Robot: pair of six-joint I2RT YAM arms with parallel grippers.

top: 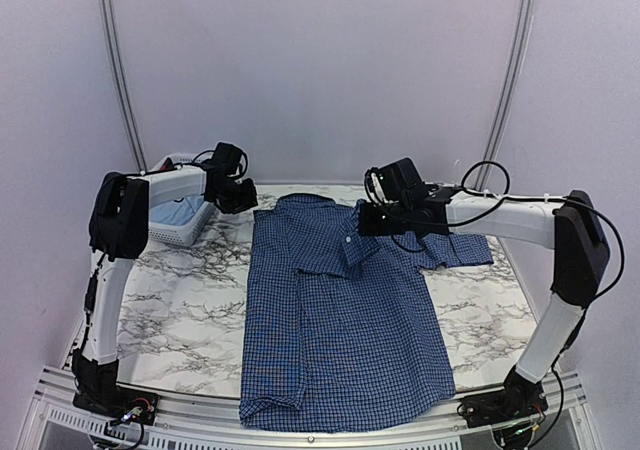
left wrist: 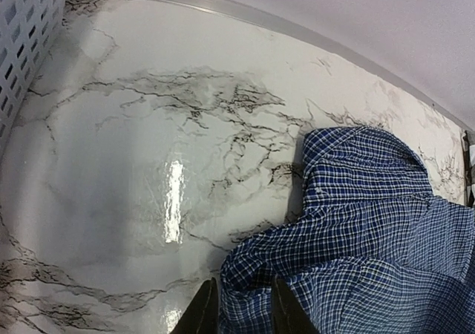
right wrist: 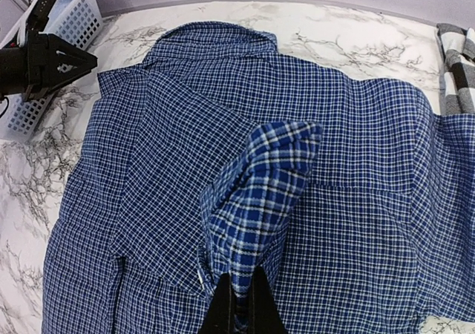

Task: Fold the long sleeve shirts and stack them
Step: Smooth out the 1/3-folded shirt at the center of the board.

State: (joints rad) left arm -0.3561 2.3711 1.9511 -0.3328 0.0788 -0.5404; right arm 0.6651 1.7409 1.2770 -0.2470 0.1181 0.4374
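Note:
The dark blue checked shirt (top: 330,320) lies flat on the marble table, collar at the far side. My right gripper (top: 365,220) is shut on the shirt's sleeve cuff (right wrist: 274,171) and holds it raised over the chest; in the right wrist view the gripper (right wrist: 239,293) pinches the cloth. My left gripper (top: 238,196) is at the shirt's left shoulder. In the left wrist view its fingers (left wrist: 243,289) are still apart and hold no cloth yet. The black-and-white plaid shirt (right wrist: 456,59) shows only as a strip at the far right.
A white slatted basket (top: 180,225) stands at the far left of the table with something light blue in it; it also shows in the left wrist view (left wrist: 22,44) and the right wrist view (right wrist: 70,22). Bare marble (top: 180,310) lies left of the shirt.

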